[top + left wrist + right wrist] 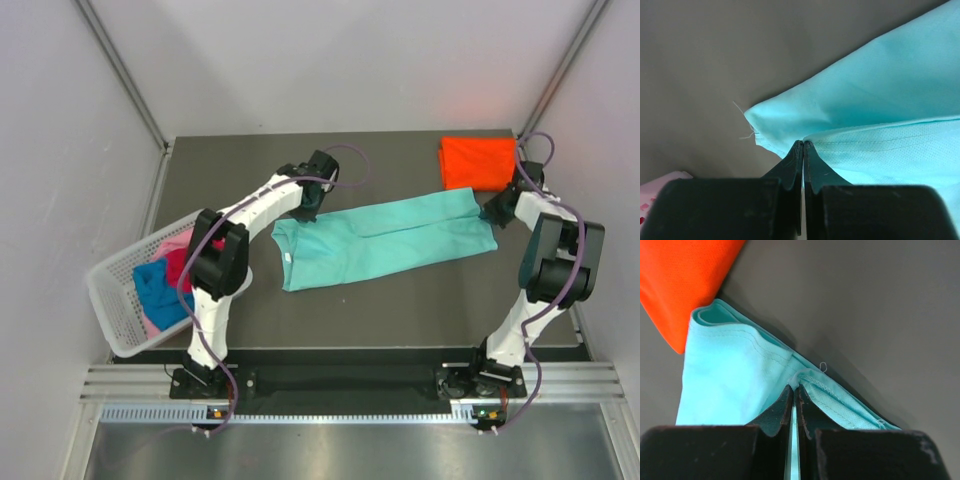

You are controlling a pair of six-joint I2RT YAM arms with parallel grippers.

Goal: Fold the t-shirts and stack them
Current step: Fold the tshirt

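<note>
A teal t-shirt (385, 240) lies stretched out as a long band across the middle of the dark table. My left gripper (305, 212) is shut on its left far corner; in the left wrist view the fingers (803, 145) pinch the teal cloth (875, 100). My right gripper (493, 211) is shut on the middle of its right end; in the right wrist view the fingers (794, 388) pinch a hemmed edge of the teal shirt (730, 375). A folded orange t-shirt (477, 161) lies at the back right, also in the right wrist view (680, 275).
A white lattice basket (120, 300) stands tilted at the left table edge with pink (172, 243), magenta-red (180, 265) and blue (155, 285) shirts in it. The pink shirt shows in the left wrist view (660, 185). Grey walls enclose the table.
</note>
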